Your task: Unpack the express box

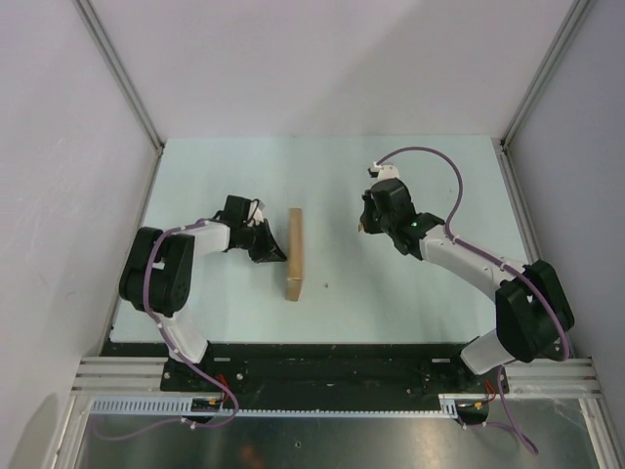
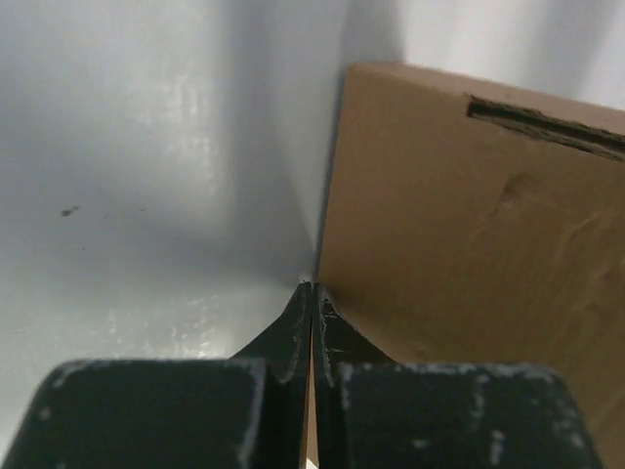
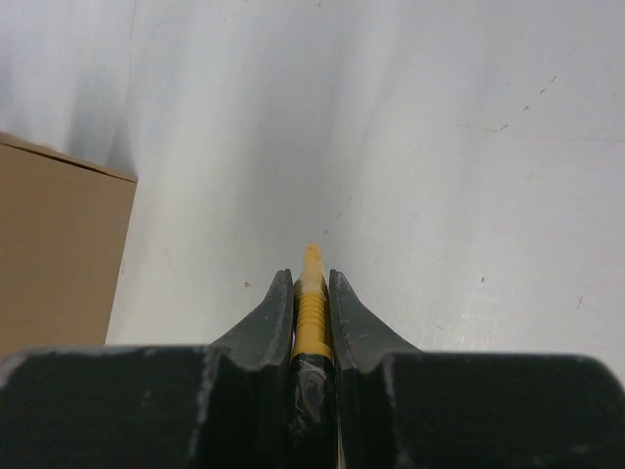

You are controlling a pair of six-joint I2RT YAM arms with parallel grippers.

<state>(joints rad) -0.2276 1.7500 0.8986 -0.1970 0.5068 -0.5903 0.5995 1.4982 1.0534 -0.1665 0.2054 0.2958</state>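
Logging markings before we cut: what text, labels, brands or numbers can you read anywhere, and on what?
No text is readable in any view.
express box: plain brown cardboard, no print on the faces shown.
yellow utility knife, held in the right gripper: no marking on the part that shows.
table: only small specks, no writing.
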